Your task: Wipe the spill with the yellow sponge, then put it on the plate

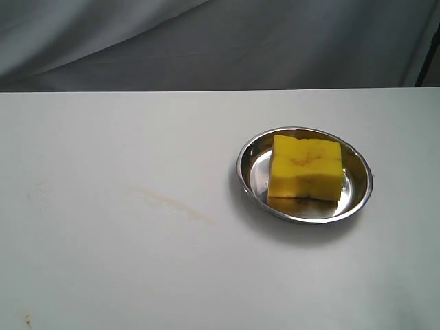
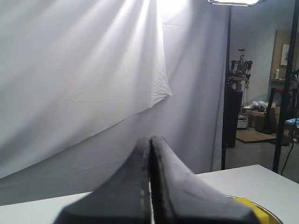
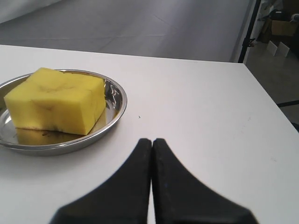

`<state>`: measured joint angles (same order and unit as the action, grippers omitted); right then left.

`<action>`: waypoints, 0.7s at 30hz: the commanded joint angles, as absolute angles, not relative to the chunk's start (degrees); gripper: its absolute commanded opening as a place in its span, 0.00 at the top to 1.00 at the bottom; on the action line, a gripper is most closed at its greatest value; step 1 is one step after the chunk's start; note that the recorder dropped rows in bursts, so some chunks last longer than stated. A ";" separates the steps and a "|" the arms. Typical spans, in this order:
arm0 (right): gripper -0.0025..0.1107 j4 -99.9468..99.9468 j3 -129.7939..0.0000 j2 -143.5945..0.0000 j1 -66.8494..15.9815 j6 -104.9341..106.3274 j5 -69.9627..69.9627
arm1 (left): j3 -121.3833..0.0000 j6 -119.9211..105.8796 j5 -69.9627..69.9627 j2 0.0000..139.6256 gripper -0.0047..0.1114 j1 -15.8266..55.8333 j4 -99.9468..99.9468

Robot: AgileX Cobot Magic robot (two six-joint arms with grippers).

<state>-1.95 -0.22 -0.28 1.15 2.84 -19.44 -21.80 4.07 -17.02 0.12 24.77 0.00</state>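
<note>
Yellow sponge (image 1: 306, 168) lies flat in plate (image 1: 254, 175), right of centre in exterior view. Spill (image 1: 172, 204): faint brownish streak on bench (image 1: 103, 261), left of plate, apart from it. Left claw (image 2: 150, 141) closed, empty. Right claw (image 3: 152, 142) closed, empty, near plate.

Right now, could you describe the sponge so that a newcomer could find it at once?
On the white table, look right of centre for the round steel plate. The yellow sponge lies in it, the only brightly coloured thing there.
</note>
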 commanded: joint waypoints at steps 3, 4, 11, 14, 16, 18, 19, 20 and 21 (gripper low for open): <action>0.98 -2.33 0.00 0.00 1.07 2.57 -19.23 | -21.37 4.22 -15.79 0.00 0.96 24.57 0.00; 0.98 -2.33 0.00 0.00 1.07 2.57 -19.23 | -21.37 4.22 -15.79 0.00 0.96 24.57 0.00; 0.98 -2.33 0.00 0.00 1.07 2.57 -19.23 | -21.37 4.22 -15.82 0.00 0.96 24.57 1.05; 0.98 -2.33 0.00 0.00 1.07 2.57 -19.23 | -21.37 4.34 -16.06 0.00 0.96 24.57 1.33; 0.98 -2.33 0.00 0.00 1.07 2.57 -19.23 | -21.24 4.47 -16.06 0.00 0.96 24.57 2.25; 0.98 -2.33 0.00 0.00 1.07 2.57 -19.23 | -20.06 4.64 -14.68 0.00 0.96 24.57 2.27; 0.98 -2.33 0.00 0.00 1.07 2.57 -19.23 | -19.44 5.02 -14.43 0.00 0.96 24.57 2.53; 0.98 -2.33 0.00 0.00 1.07 2.57 -19.23 | -18.24 7.22 -13.71 0.00 0.96 24.57 3.80; 0.98 -2.33 0.00 0.00 1.07 2.57 -19.23 | -17.21 9.35 -13.04 0.00 0.96 24.57 5.66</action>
<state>-1.95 -0.22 -0.28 1.15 2.84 -19.44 -19.56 5.17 -14.69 0.12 24.67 2.64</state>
